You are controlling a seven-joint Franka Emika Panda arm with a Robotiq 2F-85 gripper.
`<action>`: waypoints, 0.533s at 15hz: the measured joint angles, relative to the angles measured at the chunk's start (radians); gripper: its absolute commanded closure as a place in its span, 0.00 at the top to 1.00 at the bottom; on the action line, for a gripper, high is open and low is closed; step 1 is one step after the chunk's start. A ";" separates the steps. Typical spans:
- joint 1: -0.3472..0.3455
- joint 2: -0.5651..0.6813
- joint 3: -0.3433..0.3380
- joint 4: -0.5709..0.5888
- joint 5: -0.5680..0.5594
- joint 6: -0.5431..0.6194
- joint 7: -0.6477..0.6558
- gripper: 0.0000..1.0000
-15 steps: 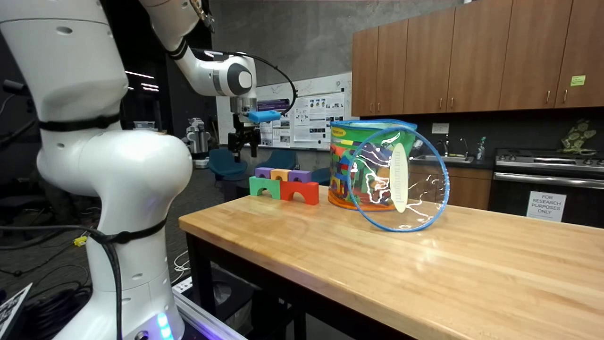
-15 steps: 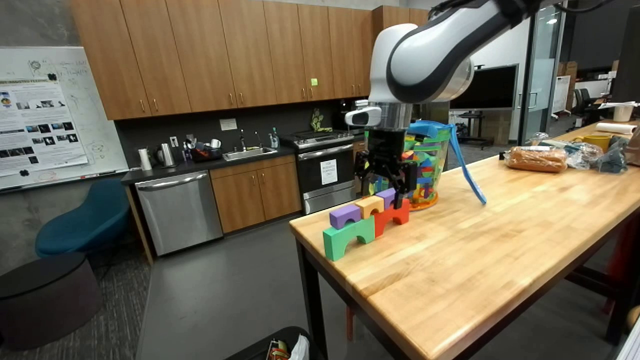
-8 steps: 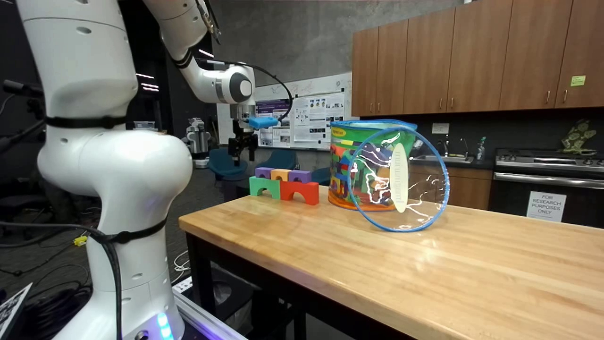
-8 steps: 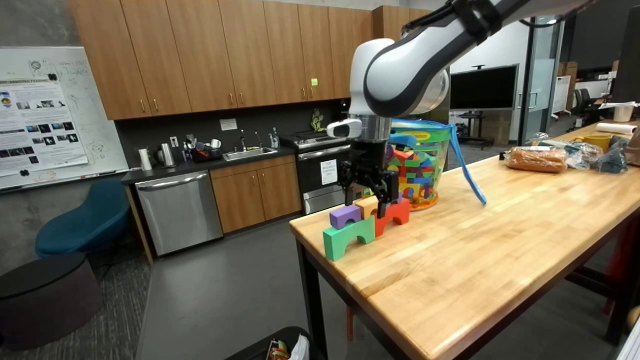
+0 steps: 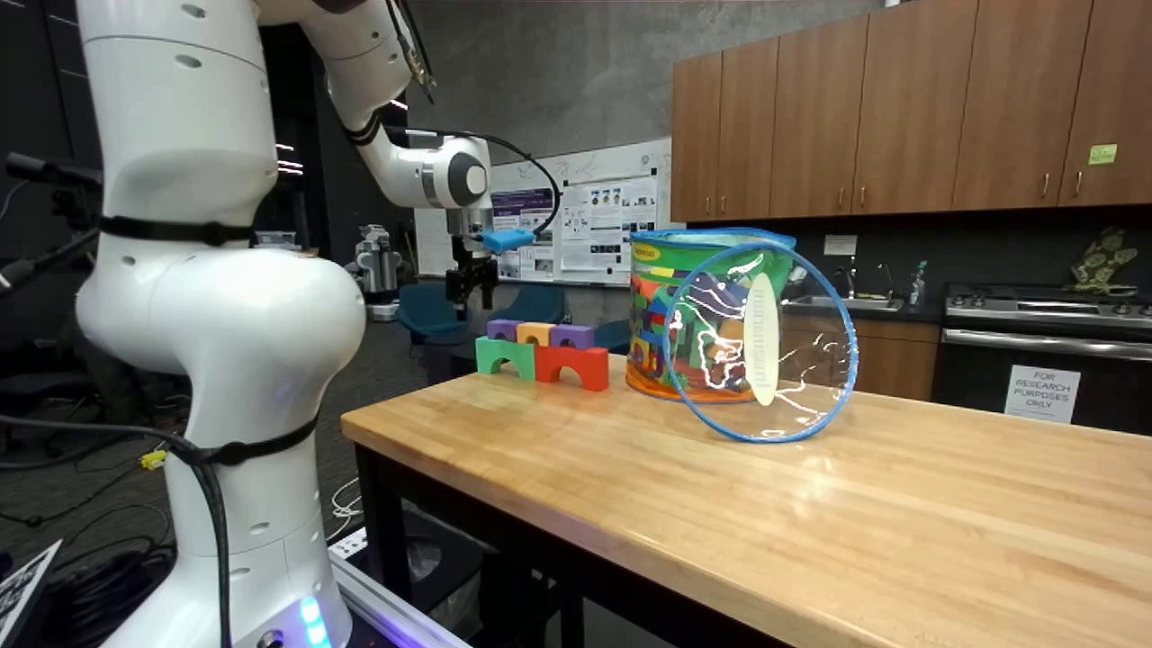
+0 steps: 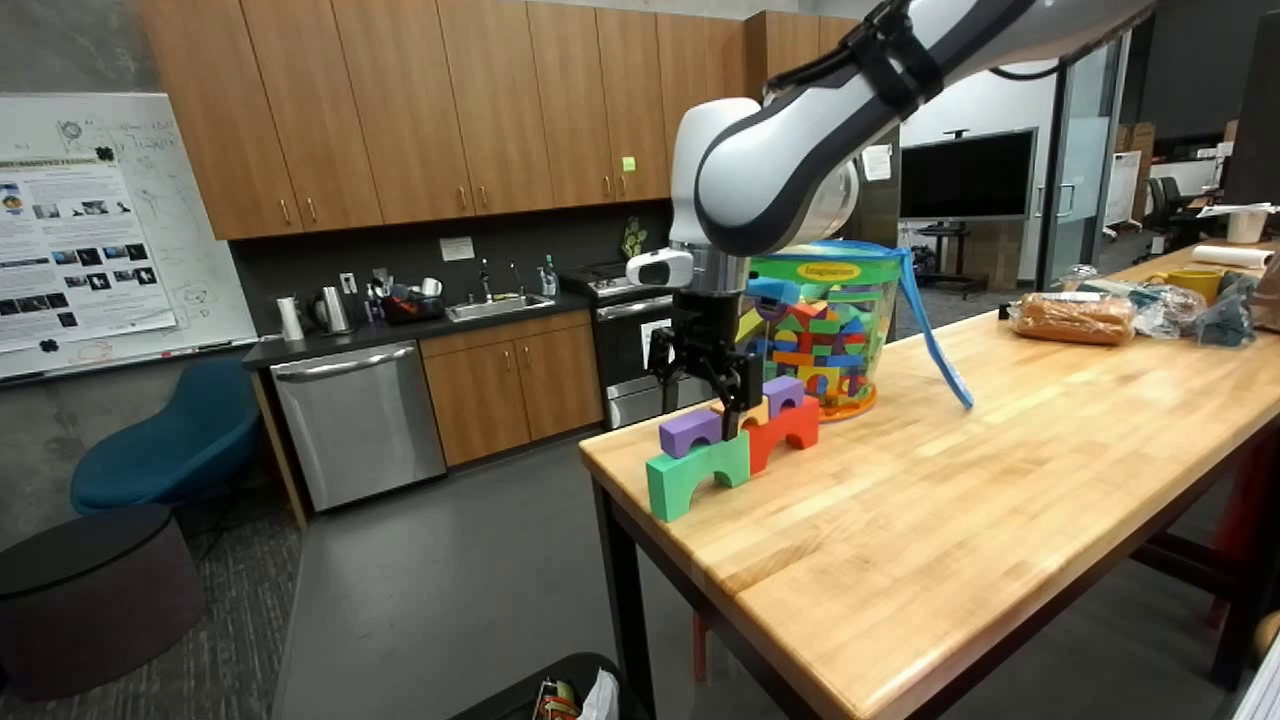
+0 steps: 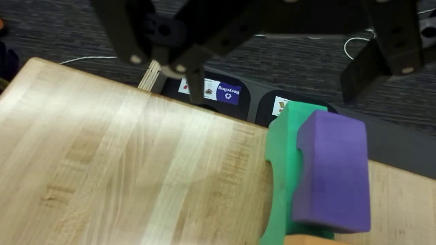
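Opening downward, a purple arch (image 7: 335,170) lies along the green block (image 7: 282,153).

Purple block (image 7: 335,170), green arch (image 7: 281,146), black end effector (image 7: 271,93)

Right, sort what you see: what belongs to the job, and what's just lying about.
Likely part of the job:
open gripper
purple blocks
orange block
green block
red block
perhaps the block tub

Just lying about:
bread
yellow mug
kettle
chair
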 measured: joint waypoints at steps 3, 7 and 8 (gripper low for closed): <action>-0.023 0.039 0.001 0.046 -0.038 0.004 0.001 1.00; -0.054 0.098 0.002 0.107 -0.081 0.005 0.003 1.00; -0.059 0.112 0.002 0.123 -0.090 0.006 0.004 1.00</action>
